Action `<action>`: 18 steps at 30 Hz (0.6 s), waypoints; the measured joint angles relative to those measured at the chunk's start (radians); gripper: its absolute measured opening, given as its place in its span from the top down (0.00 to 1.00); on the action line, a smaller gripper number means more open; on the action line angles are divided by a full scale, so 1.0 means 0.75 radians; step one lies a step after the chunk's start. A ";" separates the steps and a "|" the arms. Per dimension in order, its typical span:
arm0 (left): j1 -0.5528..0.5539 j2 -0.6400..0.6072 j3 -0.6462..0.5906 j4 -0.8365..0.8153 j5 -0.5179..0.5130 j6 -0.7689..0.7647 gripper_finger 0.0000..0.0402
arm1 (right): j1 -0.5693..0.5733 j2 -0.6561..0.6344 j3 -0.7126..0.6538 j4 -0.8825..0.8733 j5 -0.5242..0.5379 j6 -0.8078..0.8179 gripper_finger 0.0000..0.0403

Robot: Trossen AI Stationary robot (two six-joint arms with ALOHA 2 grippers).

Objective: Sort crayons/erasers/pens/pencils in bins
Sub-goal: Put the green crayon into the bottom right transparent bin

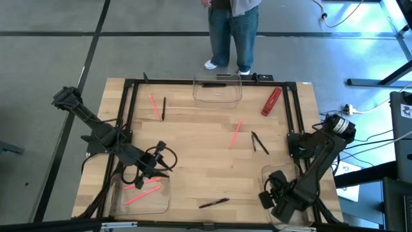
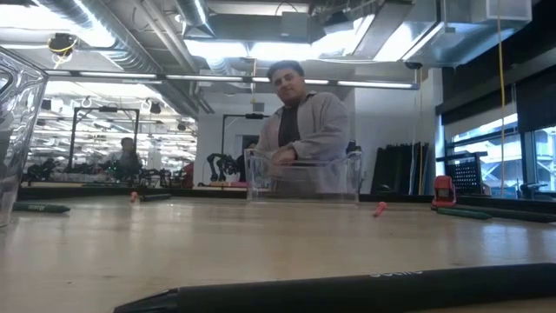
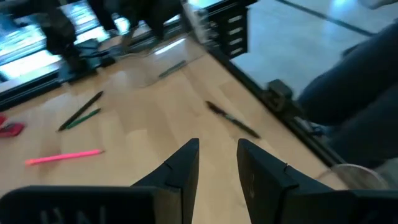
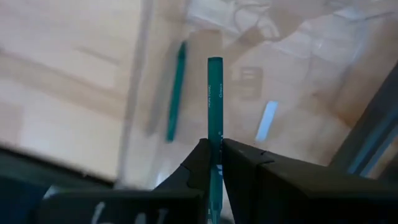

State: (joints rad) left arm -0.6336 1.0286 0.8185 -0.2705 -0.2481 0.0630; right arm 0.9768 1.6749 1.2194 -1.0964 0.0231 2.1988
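Right wrist view is showing the right gripper (image 4: 213, 155) pinching a green crayon (image 4: 214, 112) above the bin (image 1: 280, 173) at the table's (image 1: 193, 142) near right corner. Left gripper (image 1: 156, 169) is hovering with fingers apart by the near left bin (image 1: 164, 200), which is holding pink crayons (image 1: 143, 191).

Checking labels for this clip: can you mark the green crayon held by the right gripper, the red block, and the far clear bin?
green crayon (image 4: 215, 106): right wrist view, mid-shaft above the fingers.
red block (image 1: 271, 102): high view, its middle.
far clear bin (image 1: 217, 98): high view, its near wall.

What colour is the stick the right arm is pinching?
Teal green; the stick shows best in the right wrist view, clamped in the right end effector.
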 joint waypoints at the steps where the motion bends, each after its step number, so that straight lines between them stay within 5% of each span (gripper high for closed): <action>1: -0.001 0.000 0.000 0.002 0.009 0.000 0.75 | -0.003 0.000 -0.023 0.007 -0.001 0.002 0.92; 18: 0.001 -0.001 0.000 0.004 0.005 -0.001 0.75 | -0.025 -0.001 -0.209 0.210 -0.001 0.028 0.92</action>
State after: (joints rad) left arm -0.6331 1.0283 0.8185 -0.2676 -0.2444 0.0624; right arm 0.9585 1.6745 1.0626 -0.9389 0.0226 2.2200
